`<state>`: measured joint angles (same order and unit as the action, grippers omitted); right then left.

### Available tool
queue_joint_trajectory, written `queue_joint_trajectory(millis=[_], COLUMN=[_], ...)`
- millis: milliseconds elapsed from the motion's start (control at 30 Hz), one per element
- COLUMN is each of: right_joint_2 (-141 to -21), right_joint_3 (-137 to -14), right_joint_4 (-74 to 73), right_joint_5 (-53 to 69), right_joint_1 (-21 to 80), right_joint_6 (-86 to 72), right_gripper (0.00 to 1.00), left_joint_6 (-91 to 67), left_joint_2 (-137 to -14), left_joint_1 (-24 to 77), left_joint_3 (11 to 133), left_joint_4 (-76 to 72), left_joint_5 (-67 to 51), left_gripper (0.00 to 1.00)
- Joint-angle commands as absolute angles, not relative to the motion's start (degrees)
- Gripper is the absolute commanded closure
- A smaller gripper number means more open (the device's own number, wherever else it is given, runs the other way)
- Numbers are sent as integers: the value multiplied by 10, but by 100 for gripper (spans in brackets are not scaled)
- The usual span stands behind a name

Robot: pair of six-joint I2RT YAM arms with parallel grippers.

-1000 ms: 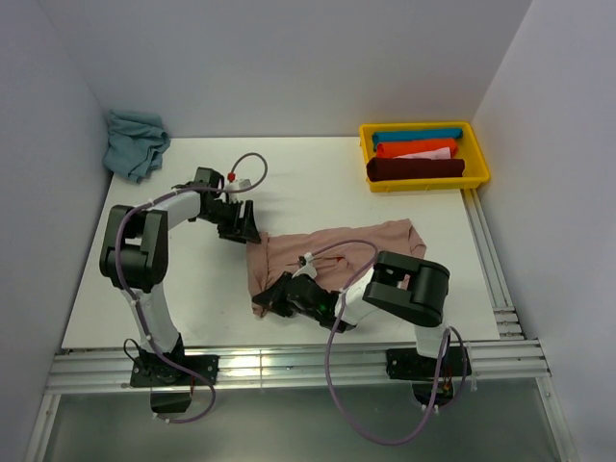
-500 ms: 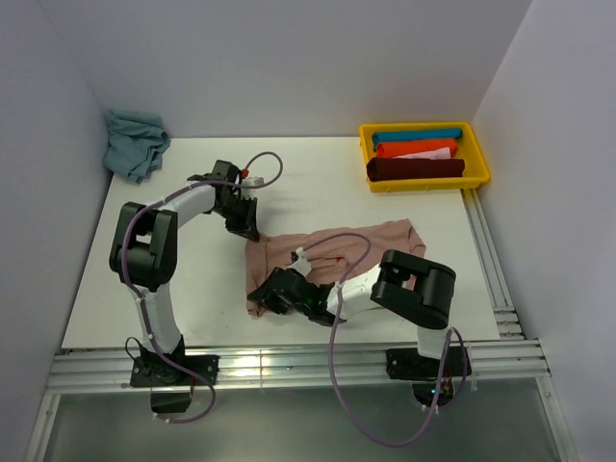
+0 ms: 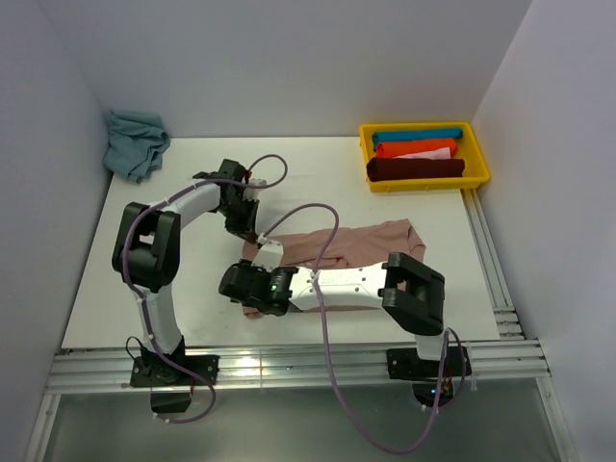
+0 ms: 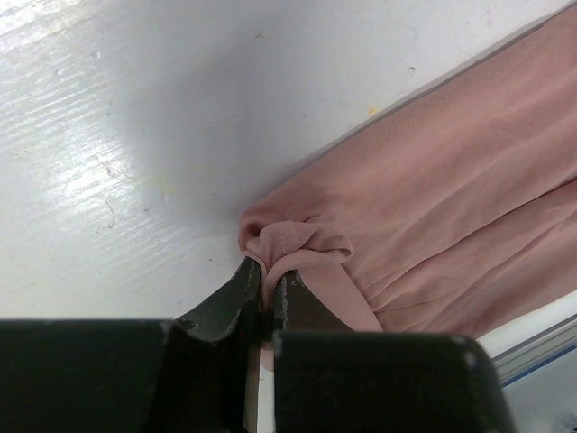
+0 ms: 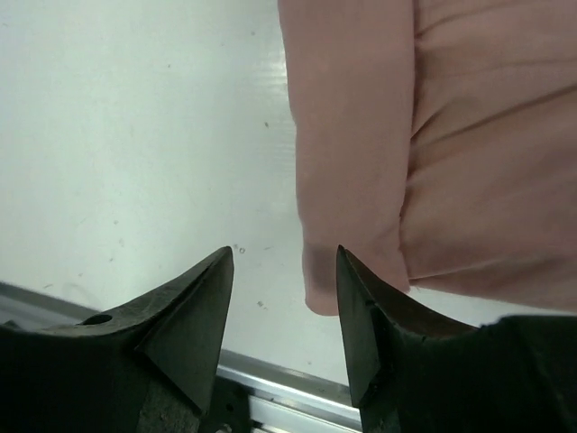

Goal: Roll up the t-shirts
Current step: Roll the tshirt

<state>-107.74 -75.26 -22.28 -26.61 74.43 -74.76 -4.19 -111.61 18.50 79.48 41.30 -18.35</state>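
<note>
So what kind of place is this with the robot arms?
Probably a robot test booth: a white table boxed in by plain walls, a metal rail at its front, and a yellow bin of rolled shirts.

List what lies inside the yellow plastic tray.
Inside the yellow plastic tray: a blue cloth roll, an orange roll, a white strip and a dark maroon roll. They cover most of the tray's floor.

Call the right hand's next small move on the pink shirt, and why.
Probably nudge the right hand a little further onto the shirt corner and close. Its jaws stand open with that near corner just inside the gap, ungripped, while the left hand is already shut on the far corner.
</note>
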Motion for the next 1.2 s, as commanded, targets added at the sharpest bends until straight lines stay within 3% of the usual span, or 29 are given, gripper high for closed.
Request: queue_joint_trajectory(millis=[0,233,433,1167], right_joint_2=[-1109,-1218,-1282,-1348], right_joint_3=[-819,-997,-1073,-1150], right_joint_4=[-379,-508,-540,-572], right_joint_5=[-358,-424,-435,-438], right_joint_1=[749,730,718,727], right_joint_6=[-721,-687,-661,-643], right_gripper=[43,42,42,36], left_joint_6=[-44,-45,-46,-45], left_joint_2=[-1122,-1125,-1125,-1122], left_joint_1=[192,197,199,200], left_joint_3=[813,811,814,816], left_joint_4=[427,427,428,431], left_joint_5=[-166,-166,-164,-166], left_gripper=[100,100,100,100])
